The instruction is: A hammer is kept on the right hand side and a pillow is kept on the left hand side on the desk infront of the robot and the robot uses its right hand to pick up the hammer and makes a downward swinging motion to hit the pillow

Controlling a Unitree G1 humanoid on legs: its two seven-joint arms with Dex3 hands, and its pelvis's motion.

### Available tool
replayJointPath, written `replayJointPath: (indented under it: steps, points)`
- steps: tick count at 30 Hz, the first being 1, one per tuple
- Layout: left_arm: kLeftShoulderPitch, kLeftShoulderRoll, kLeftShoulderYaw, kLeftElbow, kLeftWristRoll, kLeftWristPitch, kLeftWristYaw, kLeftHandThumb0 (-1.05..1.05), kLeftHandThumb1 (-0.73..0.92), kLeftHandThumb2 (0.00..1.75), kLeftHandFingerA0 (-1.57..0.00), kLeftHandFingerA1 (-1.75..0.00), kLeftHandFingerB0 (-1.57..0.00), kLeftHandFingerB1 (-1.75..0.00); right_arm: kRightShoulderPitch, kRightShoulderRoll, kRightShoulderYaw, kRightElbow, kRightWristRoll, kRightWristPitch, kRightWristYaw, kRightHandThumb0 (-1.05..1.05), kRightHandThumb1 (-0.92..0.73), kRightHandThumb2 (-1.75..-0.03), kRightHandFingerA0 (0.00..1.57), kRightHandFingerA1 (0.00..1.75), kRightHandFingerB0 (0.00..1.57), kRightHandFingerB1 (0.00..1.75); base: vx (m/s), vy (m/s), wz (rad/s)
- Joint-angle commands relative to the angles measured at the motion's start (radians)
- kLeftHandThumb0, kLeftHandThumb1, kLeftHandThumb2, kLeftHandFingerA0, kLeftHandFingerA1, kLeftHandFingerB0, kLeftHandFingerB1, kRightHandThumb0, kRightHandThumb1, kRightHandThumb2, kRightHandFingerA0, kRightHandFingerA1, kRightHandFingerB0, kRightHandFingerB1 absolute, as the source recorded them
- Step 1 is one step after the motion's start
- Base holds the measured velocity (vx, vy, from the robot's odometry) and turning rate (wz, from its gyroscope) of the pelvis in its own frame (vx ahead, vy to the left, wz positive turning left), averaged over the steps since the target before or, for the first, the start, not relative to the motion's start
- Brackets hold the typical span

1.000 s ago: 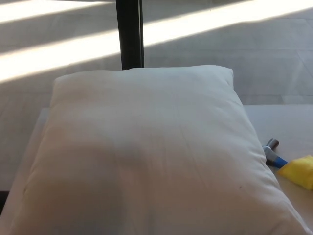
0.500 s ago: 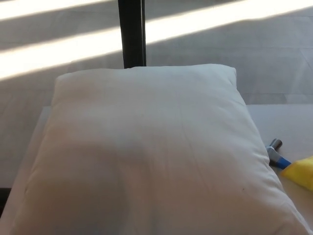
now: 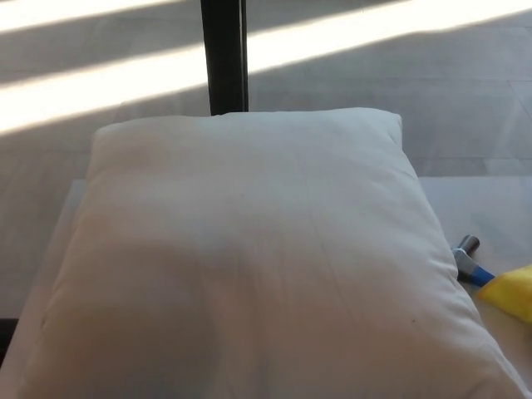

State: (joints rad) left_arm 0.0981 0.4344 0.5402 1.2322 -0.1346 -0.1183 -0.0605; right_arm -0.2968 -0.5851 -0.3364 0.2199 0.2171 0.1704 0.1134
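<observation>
A large white pillow [image 3: 249, 258] lies flat on the desk and fills most of the head view. To its right, partly hidden by the pillow's edge, lies the hammer [image 3: 470, 264], with a metal head, a blue neck and a yellow cloth over its handle that runs off the right edge of the picture. Neither of my hands shows in the picture.
The pale desk top [image 3: 490, 212] shows to the right of the pillow. A black post [image 3: 224, 54] stands behind the desk on a grey floor crossed by bright sunlight bands.
The whole picture has shifted slightly between one second ago and now, so the camera has moved. The pillow and hammer lie as before.
</observation>
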Motion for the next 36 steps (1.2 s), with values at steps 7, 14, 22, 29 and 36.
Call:
replayJointPath:
  steps: [7, 14, 22, 29, 36]
  points:
    - [0.027, 0.018, -0.006, 0.009, -0.021, -0.054, -0.016, -0.58, 0.57, 0.57, -0.54, -0.66, -0.75, -0.54, -0.044, -0.193, 0.506, -0.074, -0.484, 0.045, 0.157, -0.96, -0.59, -1.02, 0.03, 0.18, 0.06, 0.21, 0.0, 0.0, 0.0]
    - [0.033, 0.02, -0.019, 0.008, -0.007, -0.061, -0.01, -0.59, 0.58, 0.58, -0.49, -0.68, -0.67, -0.54, -0.1, -0.185, 0.663, 0.046, -0.583, 0.075, 0.157, -0.99, -0.65, -1.05, 0.0, 0.17, 0.1, 0.18, 0.0, 0.0, 0.0]
    - [0.02, 0.018, -0.012, 0.011, -0.016, -0.053, -0.01, -0.56, 0.58, 0.57, -0.61, -0.67, -0.69, -0.54, -0.192, -0.141, 0.802, 0.286, -0.658, 0.031, 0.098, -0.92, -0.62, -1.01, 0.04, 0.27, 0.15, 0.37, 0.0, 0.0, 0.0]
    - [0.019, 0.015, -0.002, 0.012, -0.024, -0.048, -0.004, -0.57, 0.56, 0.58, -0.6, -0.67, -0.71, -0.54, -0.226, -0.103, 0.887, 0.453, -0.672, -0.019, 0.046, -0.85, -0.57, -0.96, 0.04, 0.46, 0.17, 0.44, 0.0, 0.0, 0.0]
    - [0.024, 0.011, -0.01, 0.013, -0.019, -0.061, -0.009, -0.6, 0.56, 0.58, -0.5, -0.67, -0.74, -0.56, -0.237, -0.06, 0.907, 0.558, -0.658, -0.065, -0.021, -0.88, -0.56, -0.94, 0.04, 0.49, 0.2, 0.44, 0.0, 0.0, 0.0]
